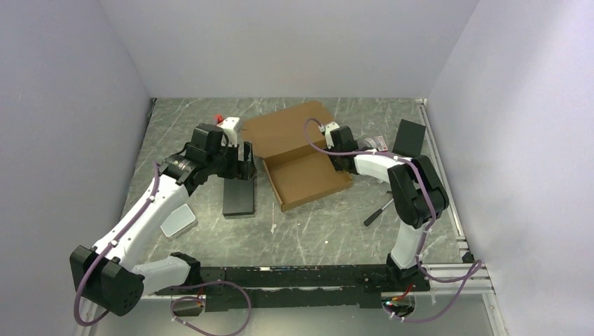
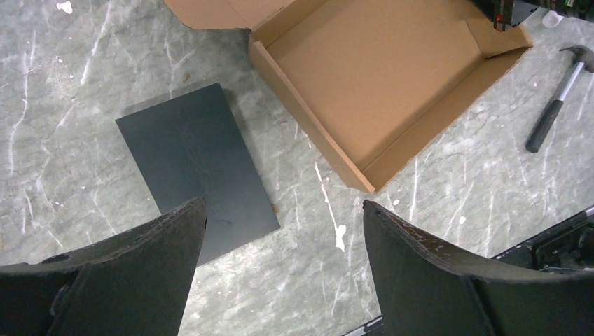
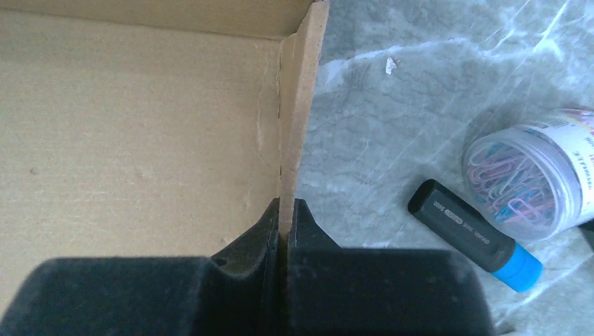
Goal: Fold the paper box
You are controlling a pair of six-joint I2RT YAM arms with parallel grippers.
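- Sitting pretty much mid-table, the paper box has its tray part formed with the side walls standing up, and the lid panel is lying flat on the far side
- right gripper is pinched tight on the tray's right-hand wall, with the cardboard edge sandwiched between its two fingers; the right wrist cam shows this really clearly
- left gripper is spread wide with nothing in it, hanging over the table just left of the box
- below it there's a flat black slab lying beside the box's left wall, and there looks to be a gap between the two
- hammer is on the table off the box's near-right corner, not touching it
- jar of coloured paperclips and a dark marker with a blue end sit right next to each other, just right of the clamped wall
- small pale tin is down by the left arm, well apart from the box, and a black block sits far right
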